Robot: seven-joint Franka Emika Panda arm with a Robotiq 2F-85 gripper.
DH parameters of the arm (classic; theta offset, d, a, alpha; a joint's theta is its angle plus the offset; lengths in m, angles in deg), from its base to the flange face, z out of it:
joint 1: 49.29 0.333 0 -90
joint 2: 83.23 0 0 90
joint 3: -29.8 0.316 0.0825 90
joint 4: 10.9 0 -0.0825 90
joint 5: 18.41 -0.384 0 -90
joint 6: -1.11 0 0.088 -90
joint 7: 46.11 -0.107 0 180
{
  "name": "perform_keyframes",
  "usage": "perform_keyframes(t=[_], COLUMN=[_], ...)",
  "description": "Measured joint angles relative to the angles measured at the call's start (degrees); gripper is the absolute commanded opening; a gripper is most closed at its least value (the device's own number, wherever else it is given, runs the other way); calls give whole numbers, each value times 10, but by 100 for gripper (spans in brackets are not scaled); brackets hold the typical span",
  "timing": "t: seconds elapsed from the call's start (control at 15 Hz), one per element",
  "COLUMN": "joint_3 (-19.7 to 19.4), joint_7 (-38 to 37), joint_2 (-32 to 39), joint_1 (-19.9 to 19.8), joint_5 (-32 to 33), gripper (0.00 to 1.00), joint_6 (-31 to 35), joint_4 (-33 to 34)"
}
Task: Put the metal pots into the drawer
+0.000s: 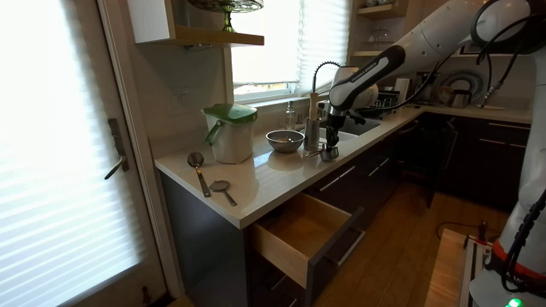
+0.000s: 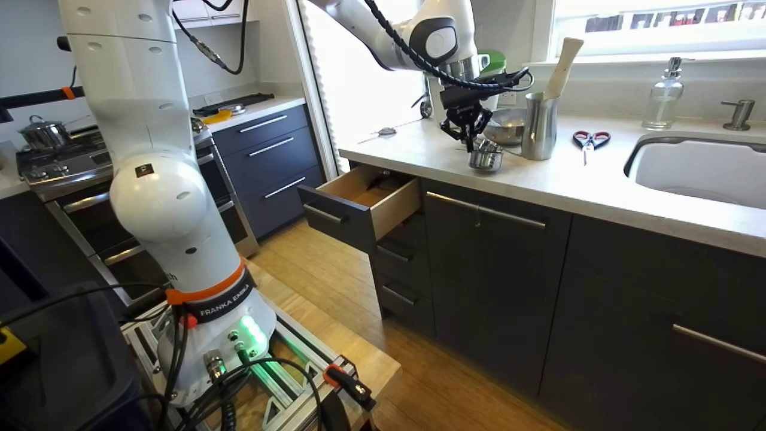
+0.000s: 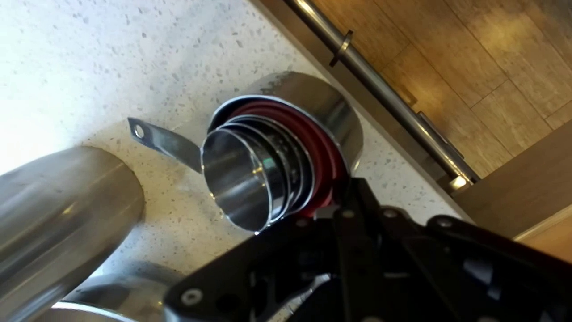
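Observation:
The small metal pot (image 1: 329,154) is at the counter's front edge with nested metal cups (image 3: 237,179) and something red inside; it also shows in an exterior view (image 2: 485,160) and the wrist view (image 3: 313,105). My gripper (image 1: 331,144) points down at it, also in an exterior view (image 2: 469,142). In the wrist view the fingers (image 3: 346,192) are closed together on the pot's rim. I cannot tell whether the pot touches the counter. The wide metal bowl (image 1: 285,143) stands behind it (image 2: 507,127), partly hidden. The drawer (image 1: 279,252) is pulled open below the counter (image 2: 338,220).
A steel utensil holder (image 2: 538,129) stands beside the pot. A pale container with a green lid (image 1: 232,136), a ladle (image 1: 199,170) and a strainer (image 1: 220,186) are on the counter. Scissors (image 2: 590,142) lie near the sink (image 2: 700,170). A bar handle (image 3: 384,94) runs below the counter edge.

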Motion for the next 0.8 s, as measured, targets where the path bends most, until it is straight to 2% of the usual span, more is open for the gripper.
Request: perform_keyframes(t=[0.4,0.6,0.8], joint_3=[0,0,6], joint_7=[41,76,147], joint_2=[2,2,4], joint_1=[-1,-1,-4], joint_5=[-36,-75,-137], gripper=[1,1,1], joint_6=[32,44,64], joint_4=[-14,-19,-22])
